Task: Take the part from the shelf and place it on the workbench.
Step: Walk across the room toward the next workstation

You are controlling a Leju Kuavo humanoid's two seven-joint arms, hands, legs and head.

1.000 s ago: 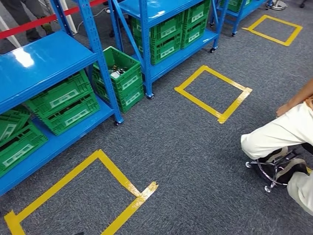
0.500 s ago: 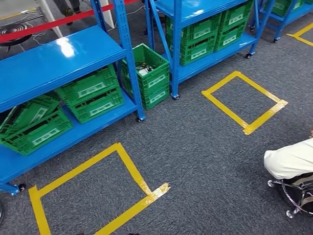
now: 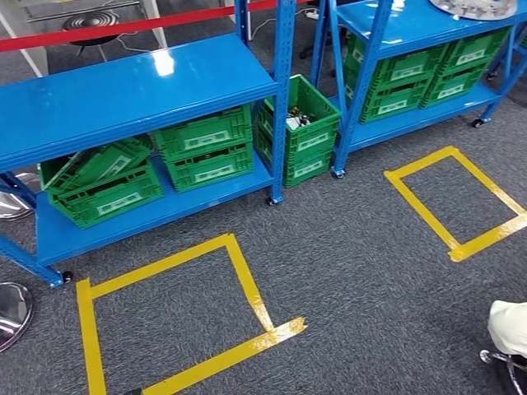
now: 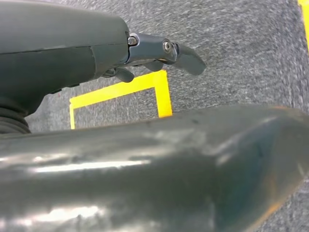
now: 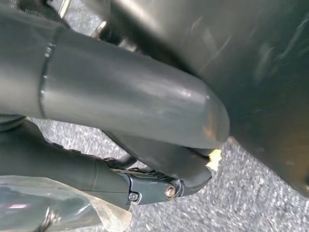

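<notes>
Two blue shelf racks stand ahead in the head view, the near rack (image 3: 133, 90) on the left and a second rack (image 3: 403, 25) on the right. Between them an open green crate (image 3: 300, 123) sits on the floor with small parts (image 3: 297, 121) inside. My left hand (image 4: 160, 50) hangs over the grey carpet with its fingers straight and nothing in it. My right hand (image 5: 160, 186) hangs low too. A clear, glossy, bag-like thing (image 5: 54, 212) lies against its fingers, and I cannot tell whether they hold it.
Green crates (image 3: 205, 148) fill the lower shelves; one crate (image 3: 93, 164) lies tilted. Yellow tape squares (image 3: 186, 313) (image 3: 459, 197) mark the carpet. A person's pale trouser leg (image 3: 510, 325) and stool are at the lower right. Chrome discs (image 3: 12, 309) lie at the left.
The camera has swung left: the shelves and tape squares slid to the right in the picture, and the seated person has nearly left the frame. Nothing in the scene itself has visibly moved.
</notes>
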